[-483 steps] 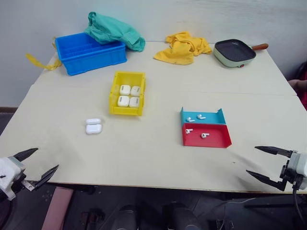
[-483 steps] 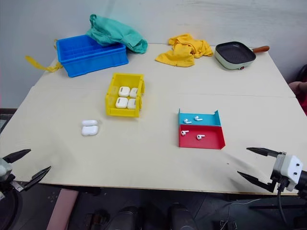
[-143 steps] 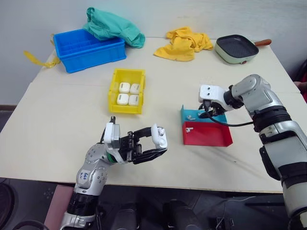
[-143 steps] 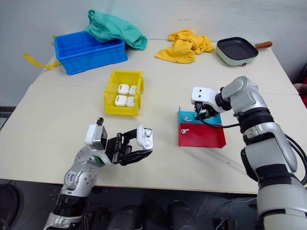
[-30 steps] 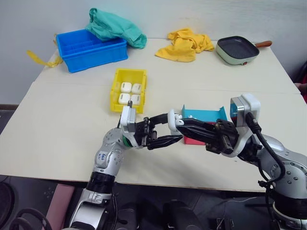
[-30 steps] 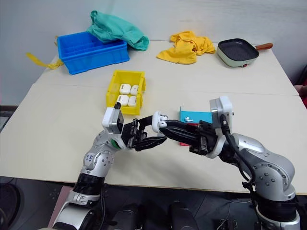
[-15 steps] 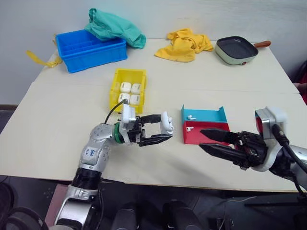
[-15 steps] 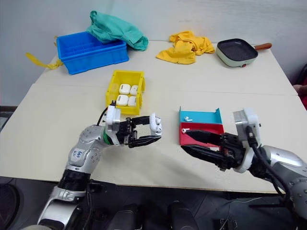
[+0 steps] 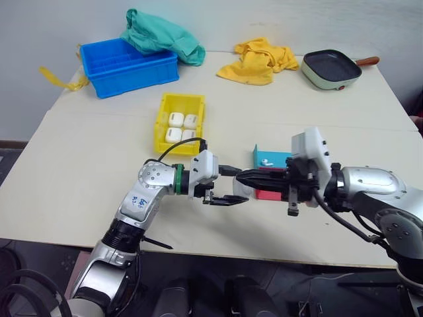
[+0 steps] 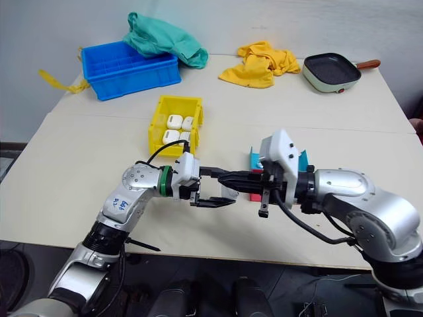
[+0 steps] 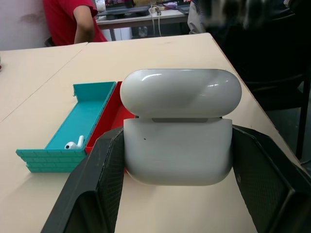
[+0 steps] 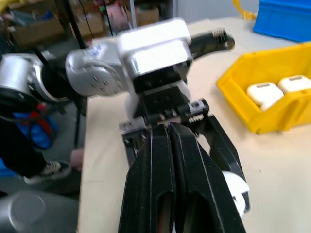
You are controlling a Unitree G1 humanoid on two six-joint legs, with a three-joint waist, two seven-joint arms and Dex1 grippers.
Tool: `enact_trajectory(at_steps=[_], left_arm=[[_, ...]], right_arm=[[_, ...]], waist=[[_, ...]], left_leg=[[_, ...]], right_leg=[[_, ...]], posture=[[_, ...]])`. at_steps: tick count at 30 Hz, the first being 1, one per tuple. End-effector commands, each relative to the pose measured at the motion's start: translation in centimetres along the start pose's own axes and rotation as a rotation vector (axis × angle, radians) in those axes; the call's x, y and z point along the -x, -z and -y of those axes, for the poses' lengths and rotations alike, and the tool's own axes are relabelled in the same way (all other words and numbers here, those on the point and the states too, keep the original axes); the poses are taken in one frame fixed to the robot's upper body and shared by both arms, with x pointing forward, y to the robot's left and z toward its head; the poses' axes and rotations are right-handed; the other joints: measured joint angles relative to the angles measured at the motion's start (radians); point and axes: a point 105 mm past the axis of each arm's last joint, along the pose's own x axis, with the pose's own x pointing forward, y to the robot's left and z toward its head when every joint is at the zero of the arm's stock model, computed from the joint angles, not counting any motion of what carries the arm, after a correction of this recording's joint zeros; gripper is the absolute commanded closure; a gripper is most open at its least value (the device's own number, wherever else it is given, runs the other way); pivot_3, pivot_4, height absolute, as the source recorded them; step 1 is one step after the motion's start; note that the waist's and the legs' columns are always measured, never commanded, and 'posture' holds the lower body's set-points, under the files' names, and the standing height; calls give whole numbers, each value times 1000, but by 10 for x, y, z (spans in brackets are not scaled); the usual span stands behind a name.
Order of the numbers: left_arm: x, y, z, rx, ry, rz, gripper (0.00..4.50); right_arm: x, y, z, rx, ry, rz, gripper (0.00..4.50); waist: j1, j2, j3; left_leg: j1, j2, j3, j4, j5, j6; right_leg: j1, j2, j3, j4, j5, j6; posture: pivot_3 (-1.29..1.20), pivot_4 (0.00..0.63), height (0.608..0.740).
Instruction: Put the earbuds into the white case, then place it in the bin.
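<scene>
Both arms reach inward, level above the worktop [image 9: 86,152], tips meeting mid-air. The left hand [image 9: 232,185] points toward the right one and clamps the case [image 11: 177,128] between its two black fingers [image 11: 95,187]; the case stands upright in that grip, glossy white, rounded, lid hinged open a little. The right hand [image 10: 228,178] points back at it with its fingers [image 12: 167,179] pressed together, nothing seen between them, their tips right at the case.

Just beyond the hands lies the teal-and-red tray [image 9: 272,158], with one earbud [image 11: 74,144] in its teal half. Farther past the left hand sits the yellow bin [image 9: 178,123], holding four closed white cases [image 9: 181,127] in a square. At the far edge are a blue crate [image 9: 129,66] with a green cloth [image 9: 162,36] draped on it, a yellow cloth [image 9: 261,59] and a pan [image 9: 334,69].
</scene>
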Motion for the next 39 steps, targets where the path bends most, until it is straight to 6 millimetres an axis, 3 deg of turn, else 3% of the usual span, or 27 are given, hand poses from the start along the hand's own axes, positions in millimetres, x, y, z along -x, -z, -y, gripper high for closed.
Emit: enact_trajectory(at_steps=[1,10,15,17,20,23,25,28,31,34,38,39], left_arm=[[1,-14,1,-58,-1,36,1690],[13,-28,11,-14,-21,116,1690],[30,-28,-1,78,-143,159,1690],[41,-28,-15,125,-260,178,1690],[63,-27,-51,174,-514,171,1690],[87,-17,-87,299,-775,125,1690],[94,-22,-100,283,-834,133,1690],[104,-11,-126,302,-974,33,1690],[107,-10,-143,250,-1005,4,1690],[112,3,-156,242,-1041,-69,1690],[104,12,-160,240,-983,-109,1690],[105,13,-162,222,-992,-127,1340]], right_arm=[[7,2,3,19,30,-32,4449],[47,30,13,-41,175,-145,4449],[79,30,14,-37,337,21,4449],[94,30,9,-59,402,110,4449],[111,27,0,3,518,186,3623],[117,17,4,123,658,268,2517],[111,14,0,195,678,282,1862],[104,15,-6,215,691,308,880],[99,23,-8,213,688,304,47],[97,27,-6,227,683,298,47],[97,32,-4,228,689,297,47],[97,34,-5,226,683,292,12]], waist=[[0,0,0],[0,0,0],[3,0,0],[3,0,0],[4,0,0],[-2,-1,0],[-3,-1,0],[2,-1,0],[6,-1,0],[10,-1,0],[14,-1,0],[17,-1,0]], left_leg=[[0,0,0,0,0,0],[-1,0,0,1,0,0],[-1,0,-1,1,0,0],[-1,0,-1,1,0,0],[-1,0,-1,2,0,0],[1,-1,0,3,0,-1],[1,-1,0,3,1,-2],[4,-1,1,2,2,-4],[5,-1,0,0,2,-5],[5,-1,1,1,2,-5],[6,-1,1,1,2,-5],[6,-1,1,0,2,-5]], right_leg=[[0,0,0,0,0,0],[0,0,-1,0,0,0],[1,1,-1,0,0,0],[1,1,-1,0,0,0],[1,1,0,1,0,0],[1,1,0,2,0,0],[1,1,1,3,0,0],[1,1,1,6,0,1],[1,1,1,7,0,1],[1,1,1,7,0,1],[1,1,1,8,0,1],[0,1,1,8,0,1]], posture=[[0,150,740],[0,150,740],[0,150,740],[0,150,740],[0,150,740],[0,150,740],[0,150,740],[0,150,740],[0,150,740],[0,150,740],[0,150,740],[0,150,740]])
